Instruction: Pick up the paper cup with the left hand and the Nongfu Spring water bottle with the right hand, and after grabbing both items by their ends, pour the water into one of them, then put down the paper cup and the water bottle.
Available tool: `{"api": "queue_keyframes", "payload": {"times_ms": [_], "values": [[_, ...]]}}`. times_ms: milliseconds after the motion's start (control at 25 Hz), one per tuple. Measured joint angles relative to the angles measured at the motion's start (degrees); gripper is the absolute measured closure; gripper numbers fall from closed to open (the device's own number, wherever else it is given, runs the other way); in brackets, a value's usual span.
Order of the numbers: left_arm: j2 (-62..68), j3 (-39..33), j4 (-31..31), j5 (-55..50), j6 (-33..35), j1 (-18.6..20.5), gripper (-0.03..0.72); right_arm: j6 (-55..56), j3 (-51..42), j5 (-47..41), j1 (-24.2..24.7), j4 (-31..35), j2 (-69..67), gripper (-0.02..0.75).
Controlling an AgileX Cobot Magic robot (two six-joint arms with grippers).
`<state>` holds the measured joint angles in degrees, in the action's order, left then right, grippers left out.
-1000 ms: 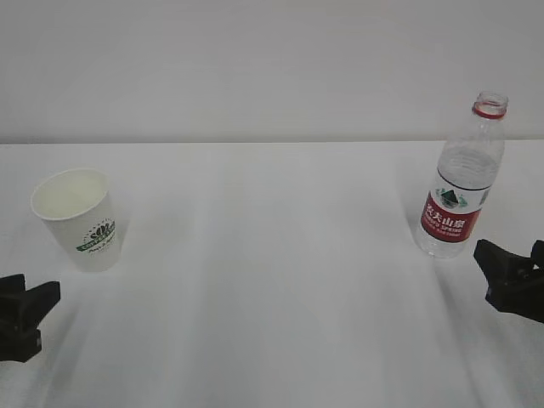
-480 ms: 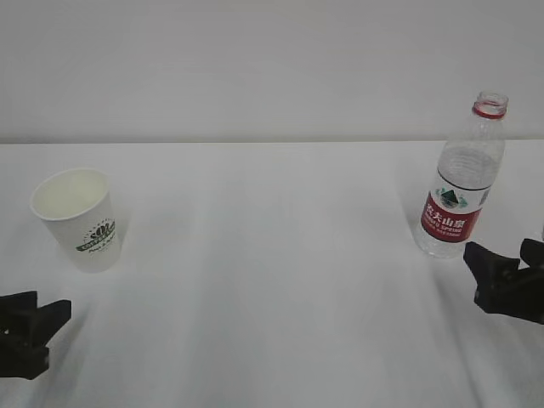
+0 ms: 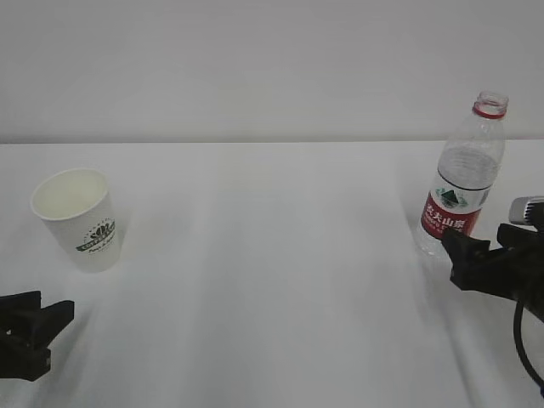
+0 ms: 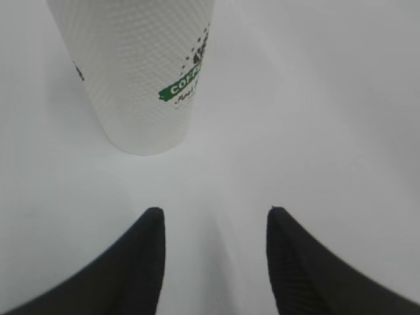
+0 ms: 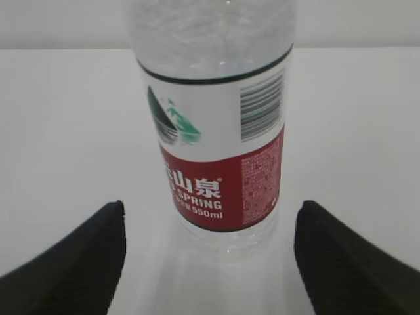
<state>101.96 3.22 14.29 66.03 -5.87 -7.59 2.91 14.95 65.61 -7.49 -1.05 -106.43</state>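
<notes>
Closer now, the right pincer (image 3: 476, 255) gapes at the "SPRING 550ml" bottle (image 3: 463, 183); left pincer (image 4: 213, 226) waits part-open before the "COFFEE" cup (image 4: 134, 69).

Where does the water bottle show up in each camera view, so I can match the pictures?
Exterior view: Nongfu Spring water bottle stands upright at far right, behind the right hand.
Left wrist view: not in it; only the paper cup.
Right wrist view: fills the centre, ahead of the open fingers.
Shared landmark: its red label.
</notes>
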Motion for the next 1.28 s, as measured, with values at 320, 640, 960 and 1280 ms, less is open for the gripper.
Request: {"api": "queue_keyframes", "payload": {"times_ms": [320, 640, 960, 1280], "values": [[0.00, 0.00, 0.09, 0.00, 0.10, 0.00, 0.317, 0.00, 4.76, 0.00, 0.00, 0.00, -4.74, 0.128], [0.00, 0.00, 0.09, 0.00, 0.12, 0.00, 0.317, 0.00, 10.15, 0.00, 0.00, 0.00, -9.53, 0.128], [0.00, 0.00, 0.09, 0.00, 0.22, 0.00, 0.317, 0.00, 13.12, 0.10, 0.00, 1.05, -13.06, 0.127], [0.00, 0.00, 0.09, 0.00, 0.24, 0.00, 0.317, -0.02, 14.45, 0.10, 0.00, 2.30, -13.14, 0.127]]}}
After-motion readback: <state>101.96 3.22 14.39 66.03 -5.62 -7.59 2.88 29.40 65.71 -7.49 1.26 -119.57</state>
